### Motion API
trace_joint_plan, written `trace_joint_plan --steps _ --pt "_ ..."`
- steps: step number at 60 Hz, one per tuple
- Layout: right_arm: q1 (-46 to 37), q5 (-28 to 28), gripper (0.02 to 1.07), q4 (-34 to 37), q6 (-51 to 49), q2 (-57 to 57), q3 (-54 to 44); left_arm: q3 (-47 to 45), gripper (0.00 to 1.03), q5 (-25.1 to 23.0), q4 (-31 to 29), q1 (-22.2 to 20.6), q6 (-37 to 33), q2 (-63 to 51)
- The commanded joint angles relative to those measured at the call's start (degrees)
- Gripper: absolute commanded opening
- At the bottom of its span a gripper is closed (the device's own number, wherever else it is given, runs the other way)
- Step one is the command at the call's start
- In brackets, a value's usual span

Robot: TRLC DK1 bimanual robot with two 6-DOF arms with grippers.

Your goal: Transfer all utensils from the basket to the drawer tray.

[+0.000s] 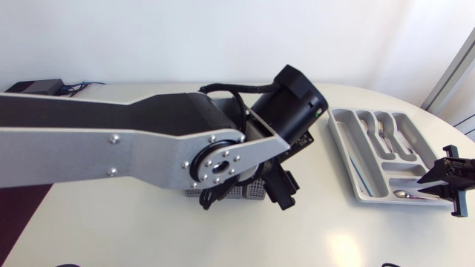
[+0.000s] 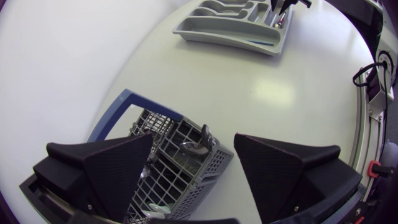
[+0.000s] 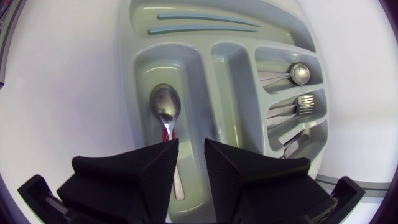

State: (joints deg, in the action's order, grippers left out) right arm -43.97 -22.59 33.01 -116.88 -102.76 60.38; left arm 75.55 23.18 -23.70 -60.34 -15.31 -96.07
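Over the basket point(image 2: 214, 160), the left gripper point(image 2: 193, 138) hangs with its fingers spread wide. A metal utensil point(image 2: 199, 146) stands up from the grid just below the gap. At the far side of the table, the right gripper point(image 3: 191, 146) sits low over the tray point(image 3: 208, 81), its fingers only a narrow gap apart. A spoon point(image 3: 165, 107) lies flat in the compartment beneath them and appears not to be pinched. A fork point(image 3: 303, 102) lies in another slot.

The step in hand is judged to be the next pick from the basket. To do it well, centre the upright handle between the fingers and descend without touching the basket wall. Close on the handle alone, then lift straight up so the basket is not dragged.
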Motion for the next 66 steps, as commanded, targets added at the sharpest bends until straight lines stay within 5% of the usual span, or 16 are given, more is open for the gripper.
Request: trace_joint_plan --steps 1,36,66 --pt "-0.4 -1.4 0.52 0.0 1.3 2.7 -0.8 -0.8 0.79 2.0 -0.6 -1.6 -1.0 -1.4" --pt "0.2 -10.8 0.58 0.7 8.4 16.8 -10.5 2.1 0.46 14.1 0.1 -5.2 -3.3 -8.5" --pt "2.0 -10.8 0.61 0.7 10.2 21.3 -13.5 2.1 0.07 14.4 3.1 -4.8 -3.2 -7.3"
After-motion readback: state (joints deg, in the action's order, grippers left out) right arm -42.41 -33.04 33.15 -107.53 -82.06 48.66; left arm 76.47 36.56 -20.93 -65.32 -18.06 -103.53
